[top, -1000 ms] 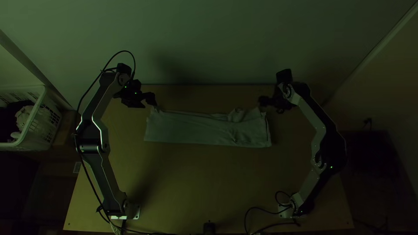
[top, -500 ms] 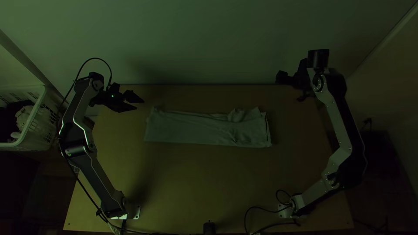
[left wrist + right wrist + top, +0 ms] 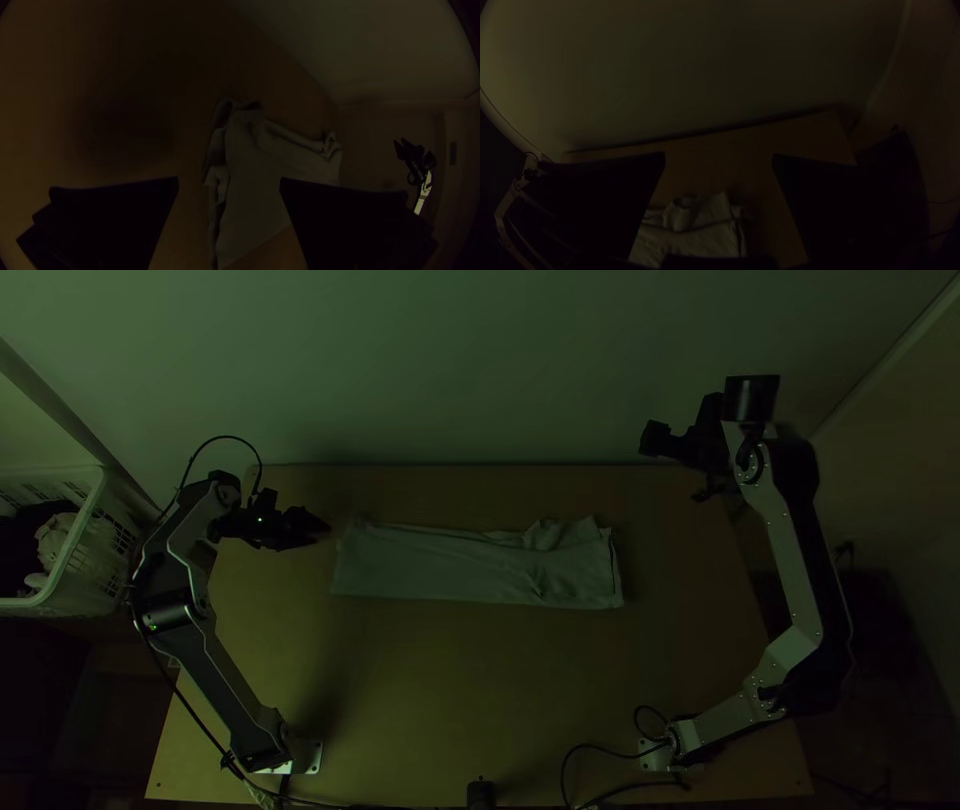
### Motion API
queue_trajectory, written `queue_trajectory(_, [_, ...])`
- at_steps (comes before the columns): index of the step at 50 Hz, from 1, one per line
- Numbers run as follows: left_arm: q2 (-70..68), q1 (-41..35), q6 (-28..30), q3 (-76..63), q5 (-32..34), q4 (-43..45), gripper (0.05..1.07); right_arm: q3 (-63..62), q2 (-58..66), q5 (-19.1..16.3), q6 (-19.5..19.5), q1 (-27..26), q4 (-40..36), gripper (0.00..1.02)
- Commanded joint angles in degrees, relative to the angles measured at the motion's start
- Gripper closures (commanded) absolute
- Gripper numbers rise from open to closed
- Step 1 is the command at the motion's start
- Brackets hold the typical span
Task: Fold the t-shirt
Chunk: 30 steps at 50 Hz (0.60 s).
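Softly creased pale cloth (image 3: 470, 563), long folded strip

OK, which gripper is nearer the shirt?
The left gripper, close to one end of the shirt in the top view; the right gripper is farther off, past the other end.

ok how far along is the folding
The t-shirt looks folded into a long strip, with a bunched bit at its far edge. Nothing is in hand: the left gripper and right gripper are open, clear of it. Probably left: smoothing that bit, folding the strip shorter.
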Motion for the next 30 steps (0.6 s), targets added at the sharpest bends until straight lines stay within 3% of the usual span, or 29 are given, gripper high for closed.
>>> queue_trajectory(1, [2.3, 0.4, 2.5, -2.4, 0.7, 0.2, 0.1, 0.7, -1.9, 0.3, 1.0, 1.3, -0.8, 0.04])
queue_trajectory(16, [4.9, -0.3, 4.1, -2.9, 0.5, 0.8, 0.1, 0.9, -2.7, 1.0, 1.4, 2.6, -1.0, 0.04])
queue_trajectory(30, [3.3, -6.8, 2.7, -7.7, 0.3, 2.9, 0.1, -0.5, -3.7, 1.0, 1.4, 2.6, -1.0, 0.04])
